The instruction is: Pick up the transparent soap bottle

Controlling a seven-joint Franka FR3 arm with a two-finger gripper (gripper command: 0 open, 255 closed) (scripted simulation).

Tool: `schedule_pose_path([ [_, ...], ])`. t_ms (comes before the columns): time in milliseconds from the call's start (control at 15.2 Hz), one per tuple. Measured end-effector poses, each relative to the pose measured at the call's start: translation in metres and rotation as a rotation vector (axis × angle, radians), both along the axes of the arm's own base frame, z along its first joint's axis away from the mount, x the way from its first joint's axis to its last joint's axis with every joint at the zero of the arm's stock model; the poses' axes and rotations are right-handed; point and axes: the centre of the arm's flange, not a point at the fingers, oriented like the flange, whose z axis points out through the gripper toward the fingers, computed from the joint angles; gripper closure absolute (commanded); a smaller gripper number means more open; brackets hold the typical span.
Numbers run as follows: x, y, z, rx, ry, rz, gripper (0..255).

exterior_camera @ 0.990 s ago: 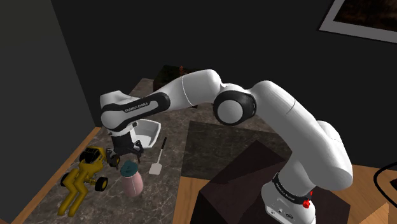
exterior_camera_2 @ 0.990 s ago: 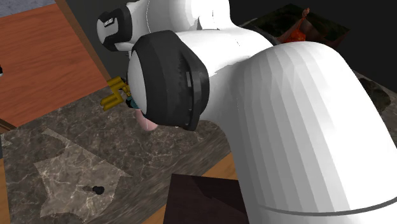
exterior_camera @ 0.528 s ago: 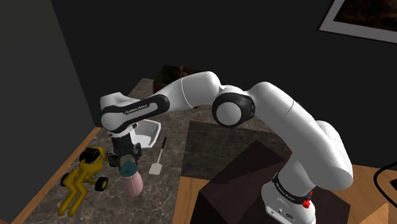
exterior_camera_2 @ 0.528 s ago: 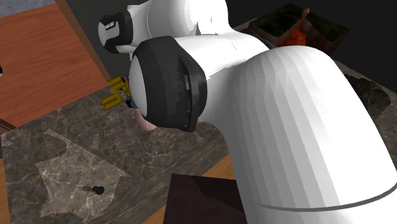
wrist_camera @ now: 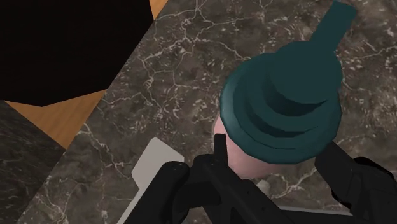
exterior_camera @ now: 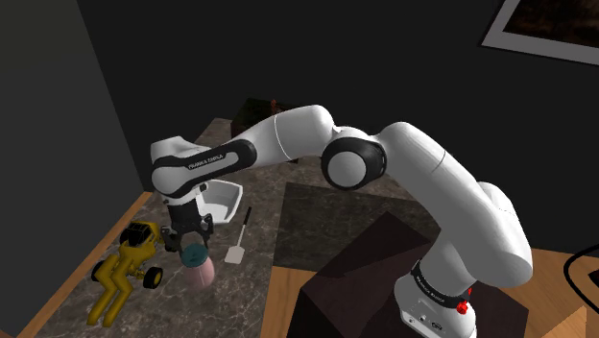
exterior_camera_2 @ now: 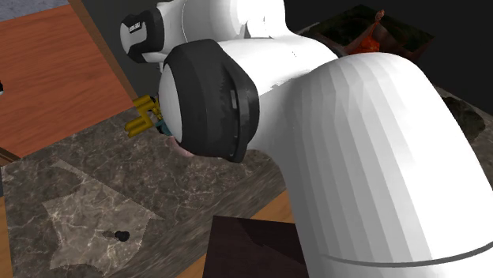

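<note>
The soap bottle [exterior_camera: 201, 277] has a pale pink body and a dark teal pump cap [wrist_camera: 283, 108]. It stands on the dark marble counter [exterior_camera: 259, 288] near the shoulder view's lower left. My black gripper [exterior_camera: 189, 243] reaches down from above and is shut on the bottle's neck just under the cap. In the wrist view one finger [wrist_camera: 220, 153] presses the pink body [wrist_camera: 234, 156] on one side and the other finger [wrist_camera: 343, 167] sits on the opposite side. In the second exterior view my arm hides most of the bottle, leaving a pink sliver [exterior_camera_2: 182, 152].
A yellow toy vehicle [exterior_camera: 122, 272] lies close to the bottle on the shoulder view's left. A white basin [exterior_camera: 220, 200] and a white spatula [exterior_camera: 239, 241] lie just beyond. The counter edge and wood floor [wrist_camera: 60, 118] are near. A small black object [exterior_camera_2: 121, 235] sits on the counter.
The gripper came down from just above the bottle around its neck, and its fingers went from open to shut on it.
</note>
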Motion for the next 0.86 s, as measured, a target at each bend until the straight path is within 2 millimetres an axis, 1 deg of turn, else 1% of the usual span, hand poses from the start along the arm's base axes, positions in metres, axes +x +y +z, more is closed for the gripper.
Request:
schedule_pose_path([
  [594, 0.0, 0.0, 0.048, 0.0, 0.0, 0.0, 255],
  [858, 0.0, 0.0, 0.066, 0.0, 0.0, 0.0, 255],
])
